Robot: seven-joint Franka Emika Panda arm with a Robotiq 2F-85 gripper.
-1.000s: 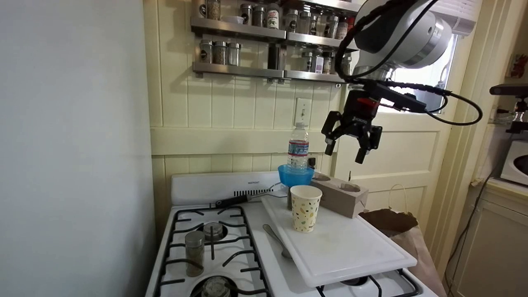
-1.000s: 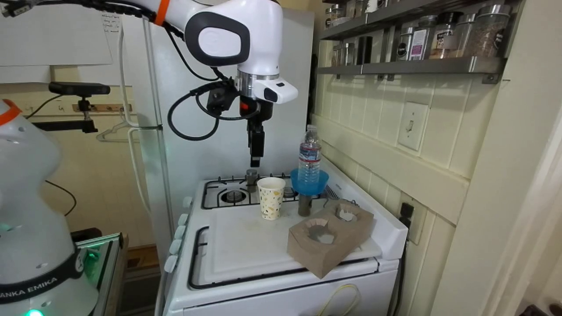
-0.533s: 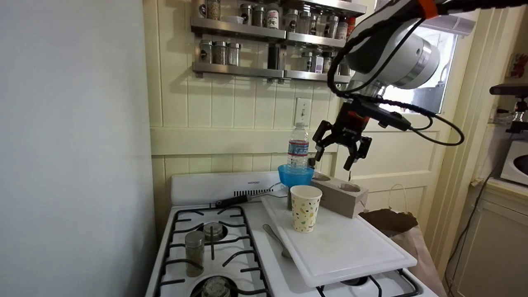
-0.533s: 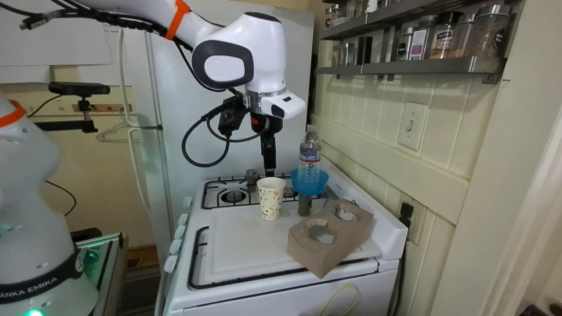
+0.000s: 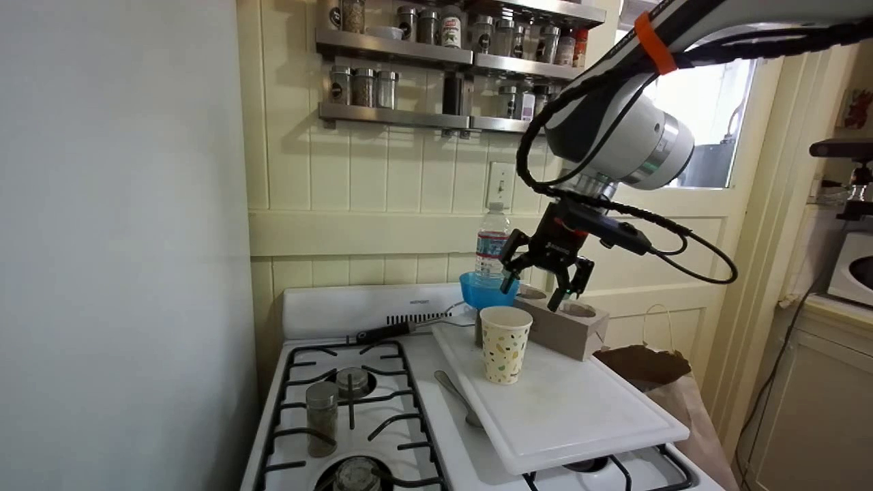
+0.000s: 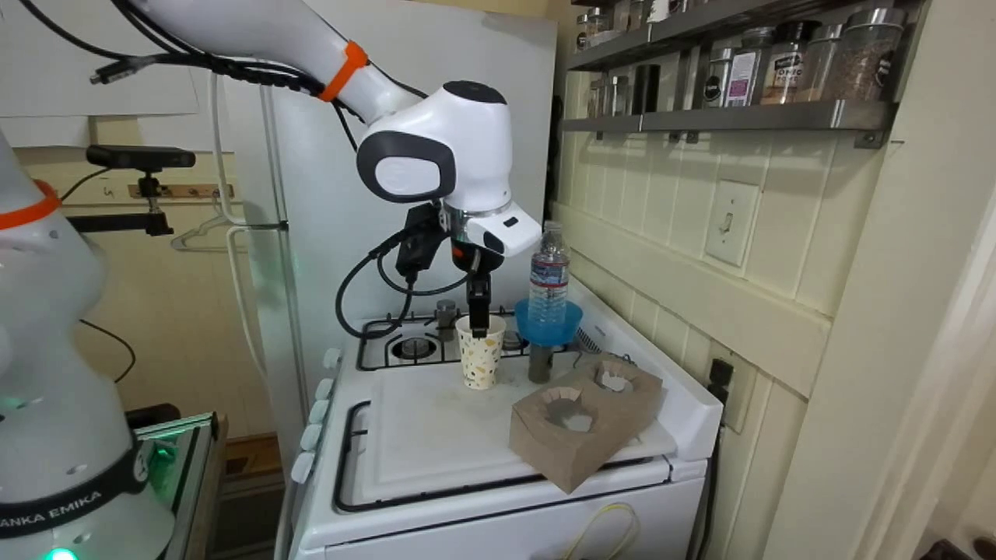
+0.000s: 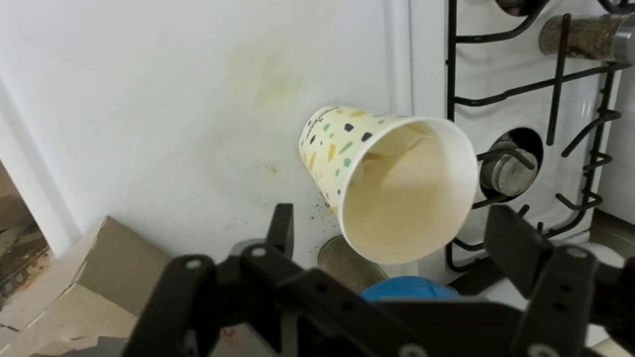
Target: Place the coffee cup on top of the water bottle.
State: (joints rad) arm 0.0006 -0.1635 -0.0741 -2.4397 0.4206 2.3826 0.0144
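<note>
Paper crumples easy, so squeeze the coffee cup (image 7: 392, 188) standing on that white cutting board (image 5: 566, 409) too hard and you'll probably dent it, or swing sloppy and maybe topple the water bottle (image 6: 549, 276) in the blue bowl (image 5: 487, 297), though right now your jaws are spread wide, holding and apparently touching nothing.

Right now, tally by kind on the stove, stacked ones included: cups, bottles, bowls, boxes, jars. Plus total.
Cup: 1
Bottle: 1
Bowl: 1
Box: 1
Jars: 2 (silver-lidded jar, jar under the bowl)
Total: 6
</note>
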